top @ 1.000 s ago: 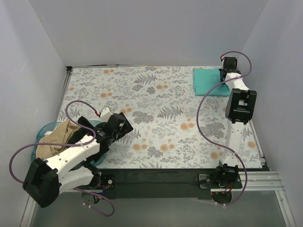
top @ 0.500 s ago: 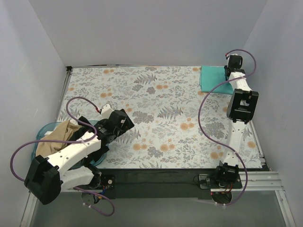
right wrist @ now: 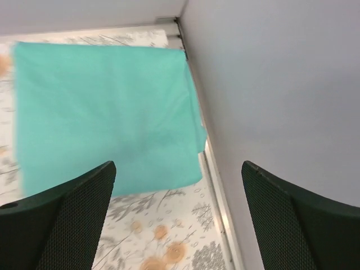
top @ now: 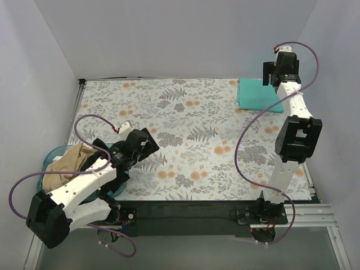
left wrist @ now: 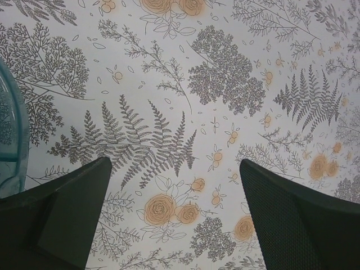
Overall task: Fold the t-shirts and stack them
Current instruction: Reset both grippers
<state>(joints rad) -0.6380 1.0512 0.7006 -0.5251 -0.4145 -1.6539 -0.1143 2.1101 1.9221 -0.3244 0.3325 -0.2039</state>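
Observation:
The teal-green t-shirt [top: 257,95] lies folded flat in the far right corner of the table; in the right wrist view the shirt [right wrist: 107,112] fills the upper left. My right gripper [top: 274,73] hangs above its right edge, open and holding nothing [right wrist: 179,169]. The tan-beige t-shirt [top: 67,166] is bunched up in the blue basket [top: 48,156] at the near left. To the basket's right, over the flowered tablecloth, my left gripper [top: 146,144] is open, with only cloth pattern between its fingers [left wrist: 174,169].
The right wall [right wrist: 281,84] and the table's metal edge strip [right wrist: 216,180] run close beside the teal-green shirt. The basket's rim [left wrist: 8,140] shows at the left of the left wrist view. Walls close the table on three sides.
My right gripper has opened, let go of the teal-green shirt and risen; the shirt now lies a little further right in the corner. My left gripper has barely moved.

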